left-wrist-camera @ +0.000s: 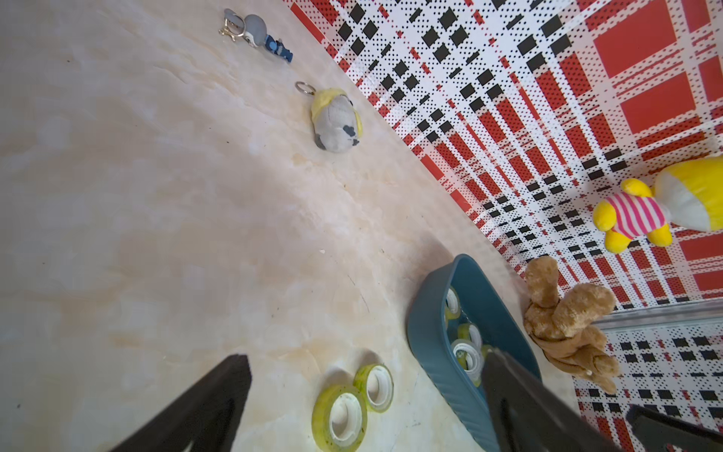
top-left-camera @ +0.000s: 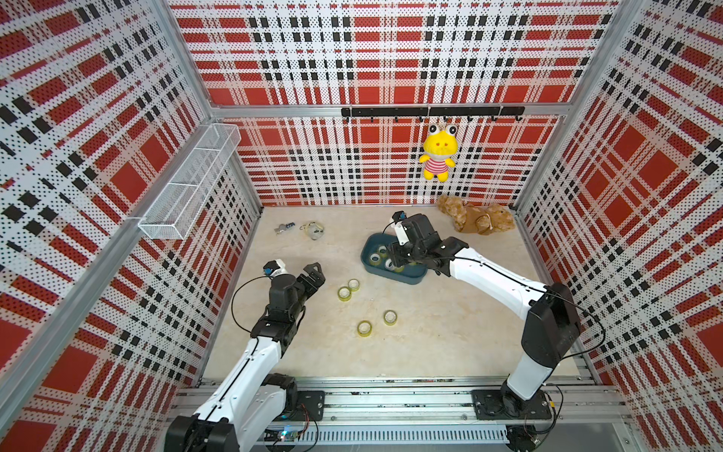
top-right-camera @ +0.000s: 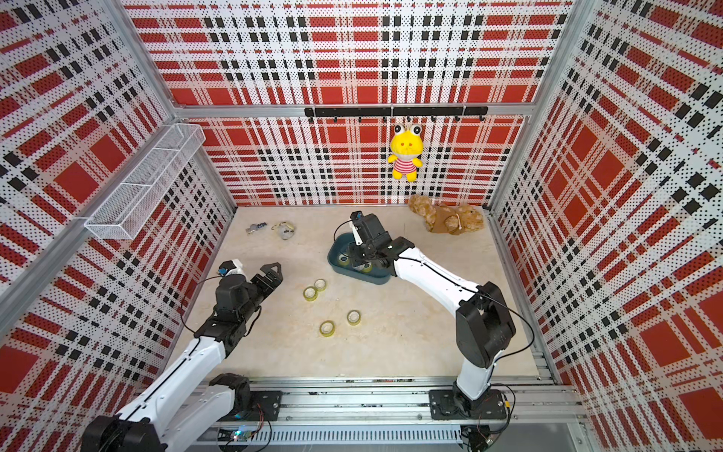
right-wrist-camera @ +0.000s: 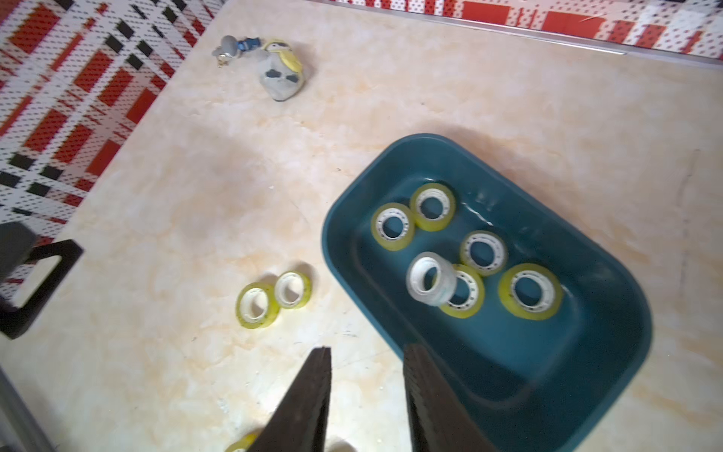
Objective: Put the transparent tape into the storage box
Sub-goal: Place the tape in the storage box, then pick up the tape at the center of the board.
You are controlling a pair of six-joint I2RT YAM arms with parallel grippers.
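plaid walls in red, black and white enclose a beige marbled surface (top-left-camera: pixel 430 344). six rolls of transparent tape sit inside the teal storage box (right-wrist-camera: pixel 528 360), which rests on the surface towards the back wall. five are yellow-tinted and lie flat on its floor. one clear tape roll (right-wrist-camera: pixel 430 278) is tilted, leaning on a yellow-tinted roll (right-wrist-camera: pixel 467 303). the right hand (right-wrist-camera: pixel 367 348) hangs above the box's rim, its fingers narrowly parted with nothing between them. outside the box, a touching pair of tape rolls (top-left-camera: pixel 344 293) lies near it, and two separate tape rolls (top-left-camera: pixel 364 328) lie closer to the arm bases. the left hand (left-wrist-camera: pixel 367 356) is spread wide and empty, near the pair. two small keychains (top-left-camera: pixel 314 231) lie near the back wall. a brown plush toy (top-left-camera: pixel 475 221) lies in the back corner, and a yellow frog plush (top-left-camera: pixel 438 152) hangs above it.
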